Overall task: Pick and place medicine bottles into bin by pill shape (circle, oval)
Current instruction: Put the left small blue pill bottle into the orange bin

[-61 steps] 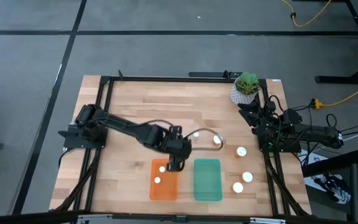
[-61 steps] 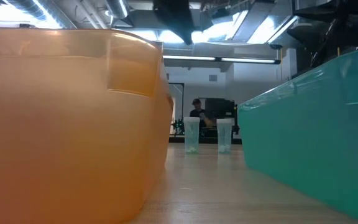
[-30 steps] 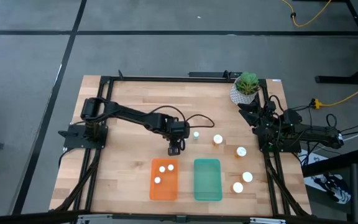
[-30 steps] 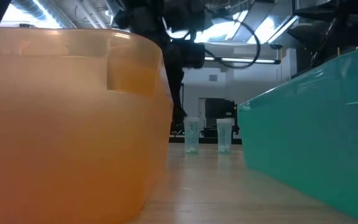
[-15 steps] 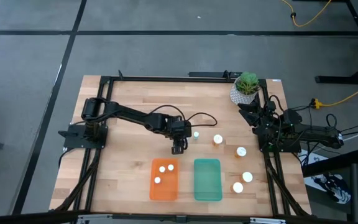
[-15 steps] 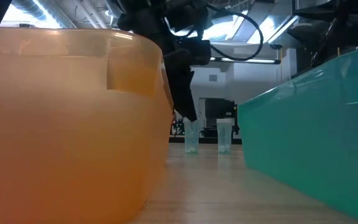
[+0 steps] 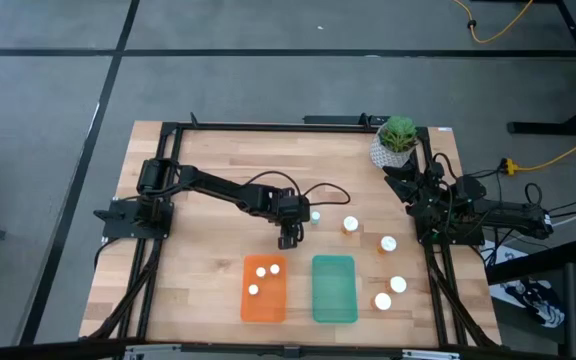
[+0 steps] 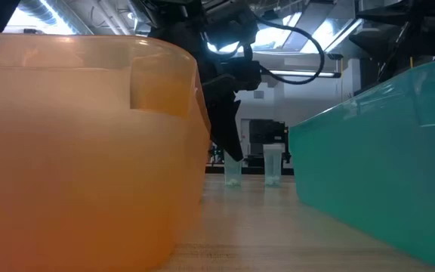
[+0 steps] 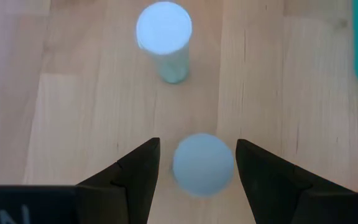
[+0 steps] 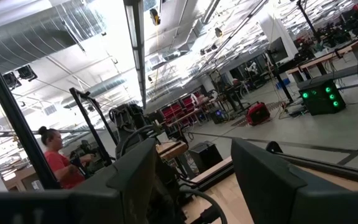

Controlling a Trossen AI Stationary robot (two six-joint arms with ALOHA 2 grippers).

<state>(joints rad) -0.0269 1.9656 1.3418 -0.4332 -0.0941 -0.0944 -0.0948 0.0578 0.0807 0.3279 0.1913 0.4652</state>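
Behind the orange bin (image 7: pixel 263 289), the left gripper (image 9: pixel 197 163) hangs spread around a small bottle (image 9: pixel 202 164); right gripper (image 10: pixel 191 171) parted

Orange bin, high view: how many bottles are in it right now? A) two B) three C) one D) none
B: three white caps show inside the orange bin, while the teal bin beside it holds none and the left gripper hangs open over a tiny bottle.
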